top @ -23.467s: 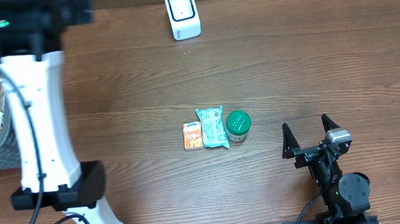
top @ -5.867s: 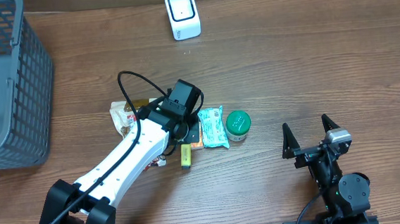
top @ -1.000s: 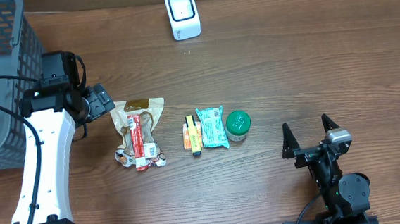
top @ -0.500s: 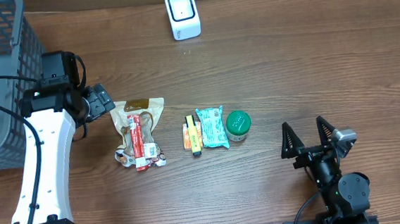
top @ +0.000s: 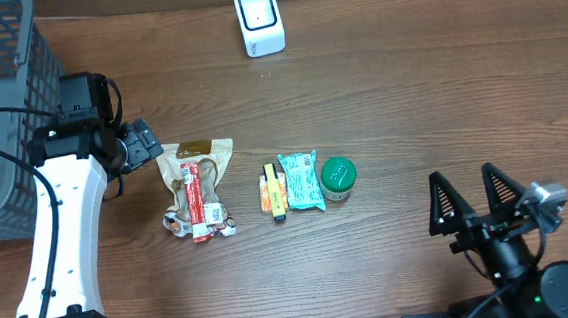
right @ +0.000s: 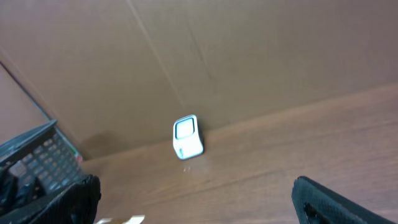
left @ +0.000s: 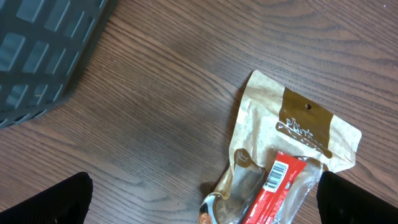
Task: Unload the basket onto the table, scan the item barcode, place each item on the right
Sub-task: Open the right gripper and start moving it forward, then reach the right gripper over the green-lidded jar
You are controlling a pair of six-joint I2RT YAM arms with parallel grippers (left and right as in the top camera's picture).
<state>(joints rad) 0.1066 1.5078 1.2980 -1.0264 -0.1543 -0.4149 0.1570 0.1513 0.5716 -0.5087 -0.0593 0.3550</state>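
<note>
A white barcode scanner (top: pixel 259 20) stands at the table's far edge; the right wrist view shows it small, against the cardboard wall (right: pixel 188 138). A tan pouch (top: pixel 196 163) lies left of centre with a red bar (top: pixel 193 197) on it. In the left wrist view the red bar's (left: pixel 283 186) barcode faces up on the pouch (left: pixel 298 121). My left gripper (top: pixel 151 146) hangs open just left of the pouch, nothing between its fingers (left: pixel 205 202). My right gripper (top: pixel 470 198) is open and empty at the front right, raised and facing the scanner (right: pixel 199 202).
A grey mesh basket (top: pixel 0 109) stands at the left edge, also seen in the left wrist view (left: pixel 43 50). Small yellow and orange packets (top: pixel 273 192), a teal packet (top: pixel 302 181) and a green-lidded jar (top: pixel 338 175) lie in a row at the centre.
My right arm has shifted right, its open fingers rising. The left arm and the items have not moved over the last second.
</note>
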